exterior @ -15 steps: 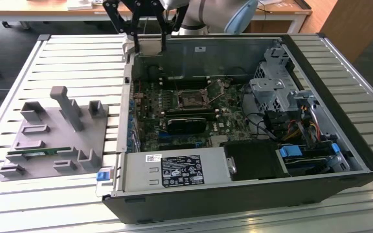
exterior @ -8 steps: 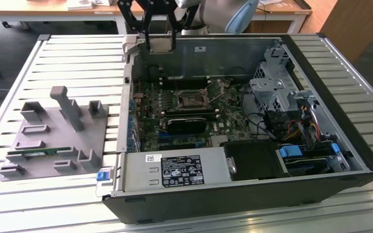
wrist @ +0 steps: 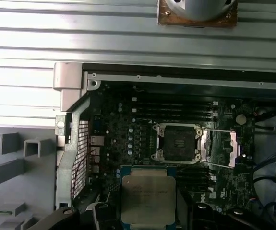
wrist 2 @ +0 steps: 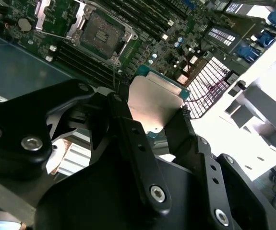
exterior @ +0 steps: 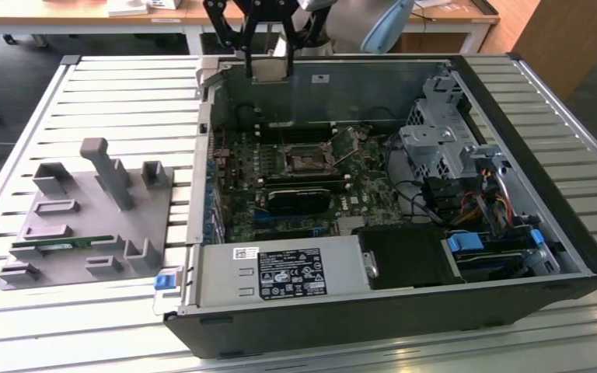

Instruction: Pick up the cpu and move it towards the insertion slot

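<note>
My gripper [exterior: 267,68] is shut on the cpu [exterior: 267,67], a flat square chip with a shiny silver top. It hangs above the open computer case, near its far wall. In both wrist views the cpu [wrist 2: 153,105] [wrist: 148,199] sits clamped between the two black fingers [wrist 2: 128,132] [wrist: 102,212]. The insertion slot [exterior: 304,159], a square silver-framed socket with a dark centre, lies on the motherboard inside the case. The slot [wrist: 178,143] [wrist 2: 101,32] is uncovered, its metal lid flipped open beside it. The cpu is above and apart from the slot, short of it.
A grey holder block [exterior: 81,225] with a green memory stick [exterior: 65,245] stands on the slatted table at the exterior view's left. Inside the case are a black block [exterior: 298,200] near the socket, a power supply [exterior: 277,273], a drive cage [exterior: 444,148] and cables.
</note>
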